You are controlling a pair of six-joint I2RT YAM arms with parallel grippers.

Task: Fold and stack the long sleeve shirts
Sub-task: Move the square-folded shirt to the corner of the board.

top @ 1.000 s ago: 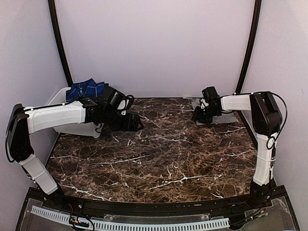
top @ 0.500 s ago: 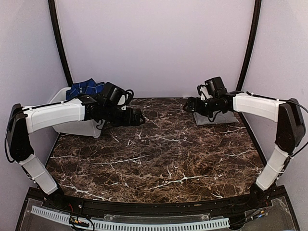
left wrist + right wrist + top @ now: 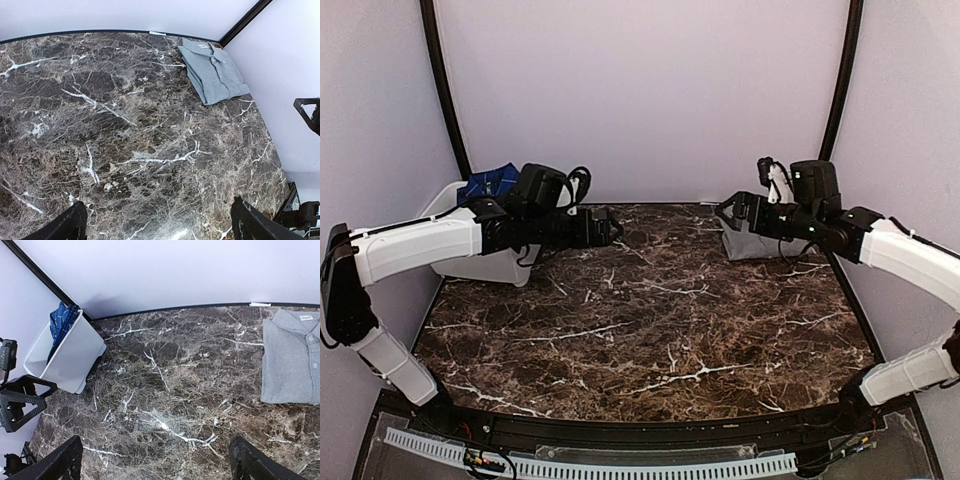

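Note:
The mid-grey shirt [image 3: 756,246] lies folded flat at the table's back right corner, collar and buttons up; it also shows in the left wrist view [image 3: 214,71] and the right wrist view [image 3: 292,362]. The navy-and-blue plaid shirt [image 3: 488,183] is bunched in the white tub [image 3: 470,266] at back left, also in the right wrist view [image 3: 62,325]. My left gripper [image 3: 609,228] hovers open and empty over the table right of the tub [image 3: 157,232]. My right gripper [image 3: 728,212] hovers open and empty just left of the grey shirt [image 3: 157,470].
The dark marble table [image 3: 660,320] spreads between the arms. Pale walls with black corner posts [image 3: 442,90] close the back and sides. The tub [image 3: 65,357] stands against the left wall. The left arm's black gripper shows at the right wrist view's left edge [image 3: 20,402].
The right gripper has lifted off the grey shirt and drawn back, its arm swinging right. The left gripper has risen slightly and turned toward the table centre. The grey shirt stays folded.

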